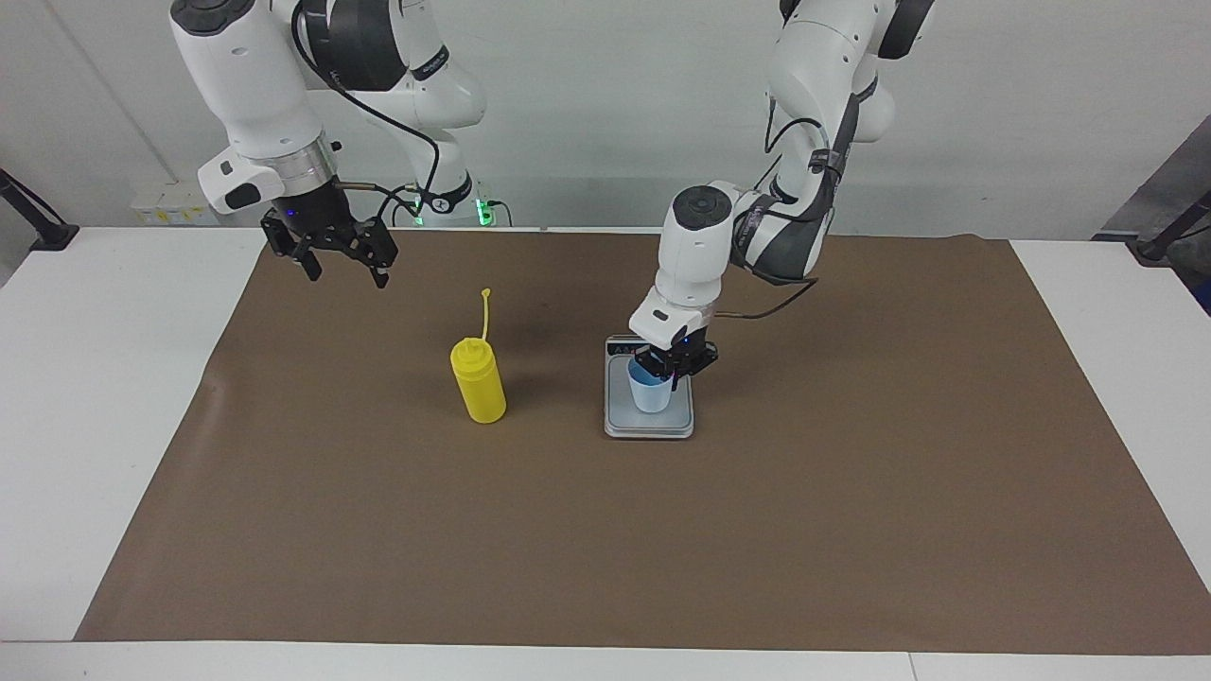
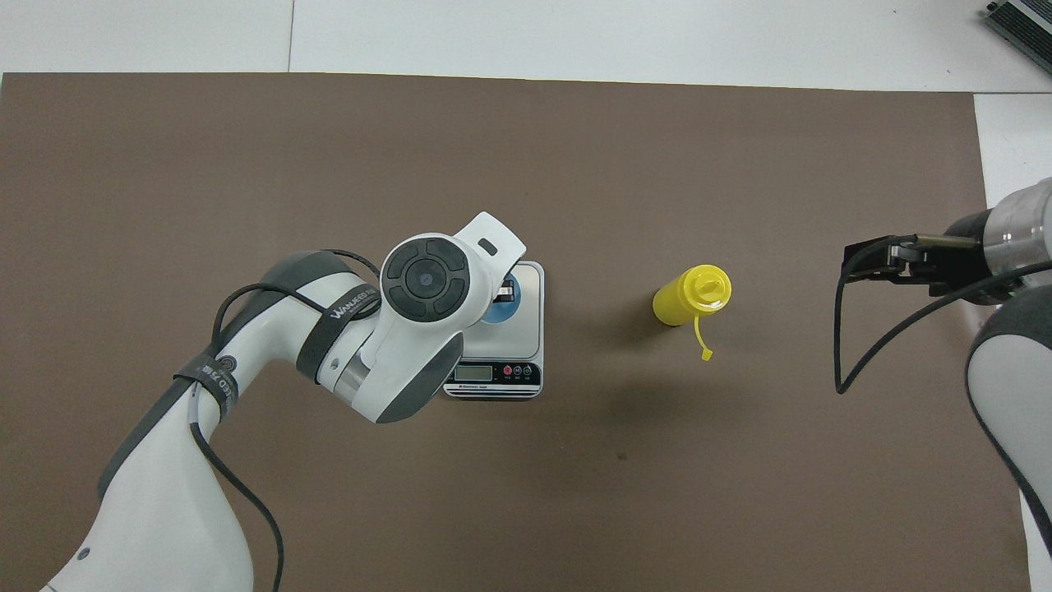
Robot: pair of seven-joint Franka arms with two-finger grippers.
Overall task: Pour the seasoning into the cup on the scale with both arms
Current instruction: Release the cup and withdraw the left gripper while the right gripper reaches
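1. Jaws first: the left gripper [image 1: 673, 371] is pinched tight on the rim of the cup [image 1: 651, 390], fingertips down at the cup's mouth, a little right of centre in the facing view. The right gripper [image 1: 342, 267] hangs in the upper left of that view with its fingers spread wide and nothing between them.
2. From where I stand, the left arm [image 1: 698, 246] drops from the top of the facing view, folds at the elbow and points its wrist nearly straight down over the scale [image 1: 649, 422]. In the overhead view its round white wrist housing [image 2: 427, 284] sits just left of centre and hides most of the cup, leaving only a blue sliver [image 2: 498, 306].
3. The right arm [image 1: 255, 85] waits, its gripper up in the air over the brown mat [image 1: 851, 511] near the mat's upper left corner; in the overhead view it pokes in from the right edge [image 2: 883, 261].
4. The cup is pale blue, opaque and upright, standing on the scale's grey platform.
5. The scale is flat and silver-grey, with its dark display strip [image 2: 493, 374] along the lower edge in the overhead view.
6. The seasoning [image 1: 478, 380] is a bright yellow squeeze bottle standing upright on the mat, left of the scale in the facing view and well apart from it, its thin cap strap [image 1: 485, 312] sticking up.
7. Count: two arms, two grippers, one cup, one scale, one bottle, one mat.
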